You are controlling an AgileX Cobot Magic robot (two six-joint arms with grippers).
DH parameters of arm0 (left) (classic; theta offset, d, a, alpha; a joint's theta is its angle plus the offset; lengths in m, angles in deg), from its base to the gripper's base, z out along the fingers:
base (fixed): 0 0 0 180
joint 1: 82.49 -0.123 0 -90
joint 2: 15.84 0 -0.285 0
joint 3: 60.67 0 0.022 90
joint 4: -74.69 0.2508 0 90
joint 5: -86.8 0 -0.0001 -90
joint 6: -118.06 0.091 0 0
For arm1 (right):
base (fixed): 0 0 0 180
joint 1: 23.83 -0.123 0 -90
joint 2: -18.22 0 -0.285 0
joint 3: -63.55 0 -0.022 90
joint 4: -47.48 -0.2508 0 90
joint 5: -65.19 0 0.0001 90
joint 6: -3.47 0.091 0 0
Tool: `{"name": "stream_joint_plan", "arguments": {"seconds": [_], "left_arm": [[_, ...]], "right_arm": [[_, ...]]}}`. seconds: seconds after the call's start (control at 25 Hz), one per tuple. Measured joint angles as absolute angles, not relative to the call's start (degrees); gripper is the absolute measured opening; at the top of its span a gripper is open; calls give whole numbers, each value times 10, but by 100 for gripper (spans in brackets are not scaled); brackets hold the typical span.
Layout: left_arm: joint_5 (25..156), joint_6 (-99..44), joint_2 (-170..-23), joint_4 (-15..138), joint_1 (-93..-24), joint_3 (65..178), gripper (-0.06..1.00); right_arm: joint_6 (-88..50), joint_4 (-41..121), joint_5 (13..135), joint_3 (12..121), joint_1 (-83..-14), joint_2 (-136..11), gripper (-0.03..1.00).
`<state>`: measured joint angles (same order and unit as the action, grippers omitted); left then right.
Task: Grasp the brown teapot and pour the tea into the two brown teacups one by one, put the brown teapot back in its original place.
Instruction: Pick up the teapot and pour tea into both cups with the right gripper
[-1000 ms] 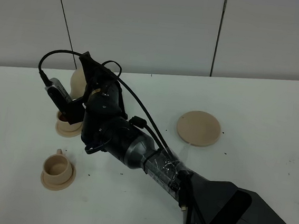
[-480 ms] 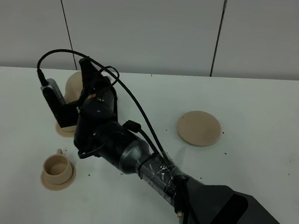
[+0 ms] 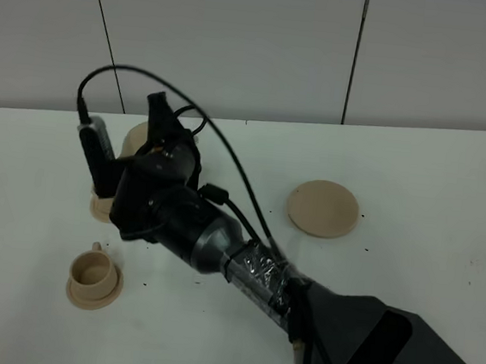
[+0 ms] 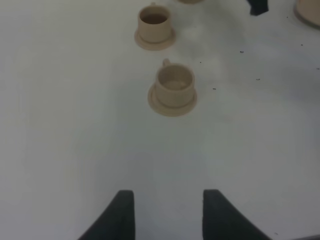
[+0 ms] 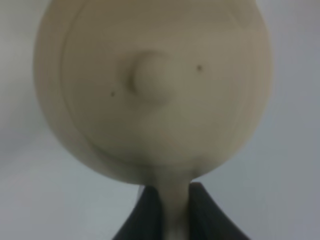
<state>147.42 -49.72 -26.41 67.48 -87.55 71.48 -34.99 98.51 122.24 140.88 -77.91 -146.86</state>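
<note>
The brown teapot (image 5: 150, 82) fills the right wrist view, lid knob facing the camera. My right gripper (image 5: 175, 195) is shut on its loop handle. In the high view only a tan part of the teapot (image 3: 134, 135) shows behind the right arm (image 3: 179, 219), held up above the far teacup. Of that far teacup, just the saucer edge (image 3: 99, 208) shows. The near teacup (image 3: 94, 269) stands on its saucer in front. In the left wrist view both teacups show, the far one (image 4: 154, 22) and the near one (image 4: 174, 86). My left gripper (image 4: 167, 215) stands open and empty, well short of them.
The wide flat tan saucer disc (image 3: 324, 209) lies bare on the white table (image 3: 432, 183), to the right of the arm. The right arm and its black cable (image 3: 227, 168) cross the table's middle. A grey wall runs behind the table.
My right wrist has turned with the teapot in it, swinging the wrist camera more upright. The far cup is now more covered. The left gripper has not moved.
</note>
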Motion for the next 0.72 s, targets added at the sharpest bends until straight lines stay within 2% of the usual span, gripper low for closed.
{"name": "stream_joint_plan", "arguments": {"seconds": [0.36, 0.72], "left_arm": [[1474, -497, -264, 675, -875, 715, 39], [1474, -497, -264, 675, -875, 715, 39]], "right_arm": [[-344, 827, 1349, 1409, -779, -1381, 9], [-258, 714, 1356, 1410, -779, -1355, 9]]}}
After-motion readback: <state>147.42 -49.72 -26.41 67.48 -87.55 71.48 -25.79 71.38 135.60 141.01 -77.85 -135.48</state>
